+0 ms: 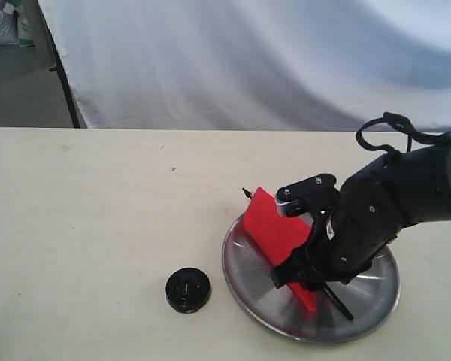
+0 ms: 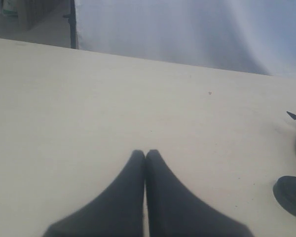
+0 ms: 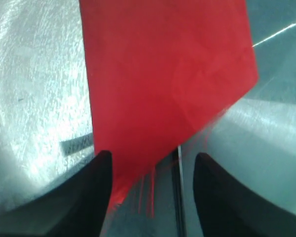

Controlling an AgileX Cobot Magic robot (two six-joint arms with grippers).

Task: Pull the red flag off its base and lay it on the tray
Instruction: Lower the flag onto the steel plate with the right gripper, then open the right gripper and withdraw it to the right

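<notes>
Found the red flag [image 1: 274,229] off the base [image 1: 188,289], slanting across the left part of the tray [image 1: 244,282], pointed tip past the far-left rim. Saw the base on the table [image 1: 98,210], just left of the tray. Caught the right gripper [image 1: 297,274] low over the tray, fingers spread, cloth and stick between them, gripping nothing. Noted the left gripper [image 2: 145,153] pressed together, empty, over the table.

Probably a lab test setup: bare pale table [image 1: 98,210], white cloth backdrop [image 1: 248,60], grey floor [image 1: 15,86] behind.
</notes>
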